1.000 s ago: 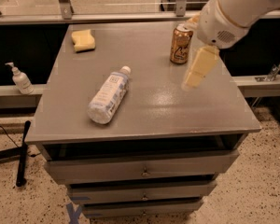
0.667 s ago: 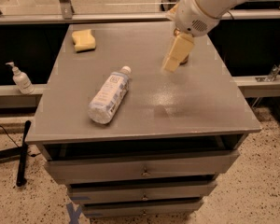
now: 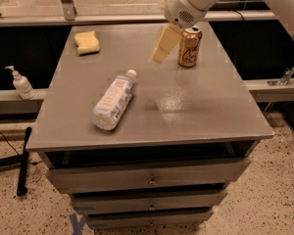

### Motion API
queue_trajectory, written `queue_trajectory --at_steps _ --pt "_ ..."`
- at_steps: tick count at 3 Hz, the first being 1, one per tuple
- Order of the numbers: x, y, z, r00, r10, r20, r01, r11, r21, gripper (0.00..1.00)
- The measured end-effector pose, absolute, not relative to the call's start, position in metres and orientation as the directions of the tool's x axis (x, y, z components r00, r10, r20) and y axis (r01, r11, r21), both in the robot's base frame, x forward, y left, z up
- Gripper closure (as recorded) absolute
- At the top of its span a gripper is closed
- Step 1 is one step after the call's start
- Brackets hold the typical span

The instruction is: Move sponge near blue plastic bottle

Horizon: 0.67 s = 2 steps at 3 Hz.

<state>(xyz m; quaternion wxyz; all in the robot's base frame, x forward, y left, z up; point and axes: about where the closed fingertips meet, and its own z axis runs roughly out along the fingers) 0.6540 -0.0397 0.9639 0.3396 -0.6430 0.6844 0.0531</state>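
The yellow sponge (image 3: 87, 42) lies at the far left corner of the grey table top (image 3: 186, 106). The blue plastic bottle (image 3: 114, 101) lies on its side in the left middle of the table, white cap pointing to the far right. My gripper (image 3: 164, 45) hangs above the table's far middle, just left of a gold can, well to the right of the sponge and beyond the bottle. It holds nothing that I can see.
A gold drink can (image 3: 189, 46) stands upright at the far right of the table, close to the gripper. A white pump dispenser (image 3: 20, 82) stands on a ledge left of the table. Drawers (image 3: 149, 180) lie below the front edge.
The gripper has moved left and toward the far side of the table, from right of the can to left of it. The sponge, bottle and can have not moved.
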Motion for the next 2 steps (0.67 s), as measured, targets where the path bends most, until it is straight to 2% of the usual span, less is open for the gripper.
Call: queue_trajectory --at_steps 1,2 --pt "0.66 -0.035 0.956 0.04 -0.807 -0.589 -0.913 0.21 -0.349 0.0" --pt "0.691 0.001 0.936 0.01 -0.708 -0.706 -0.907 0.29 -0.305 0.0"
